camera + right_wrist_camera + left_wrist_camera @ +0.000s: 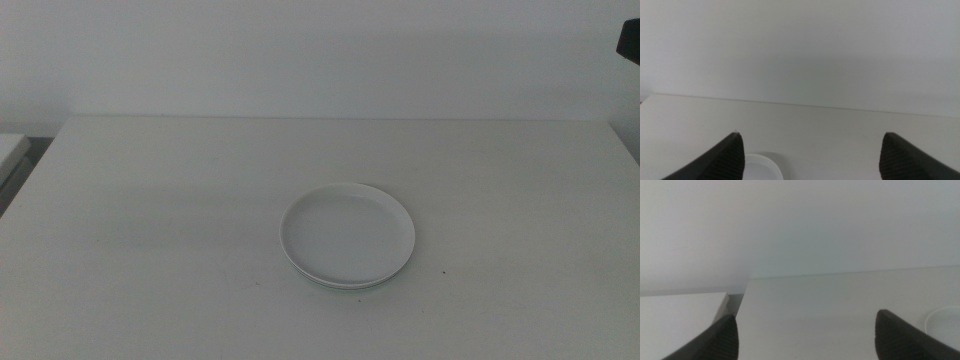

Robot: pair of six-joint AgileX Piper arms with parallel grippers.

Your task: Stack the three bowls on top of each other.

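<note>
Both my pincers, left (805,337) and right (812,157), gape wide, holding nothing; bowls (347,236) sit stacked center frame, table (150,200) open around.

You have a white worktop (180,200) filling most of the middle view, its far edge running straight below a plain pale wall (320,50). A small dark speck (444,271) lies on the worktop near its front edge, right of centre. Past the worktop's left edge you can see a second white surface (10,150), set apart from it by a narrow dark gap; the left wrist view shows the same surface (680,315) and gap beside the worktop's corner. At the wall's upper right a dark object (628,40) pokes in, too cropped to identify.
</note>
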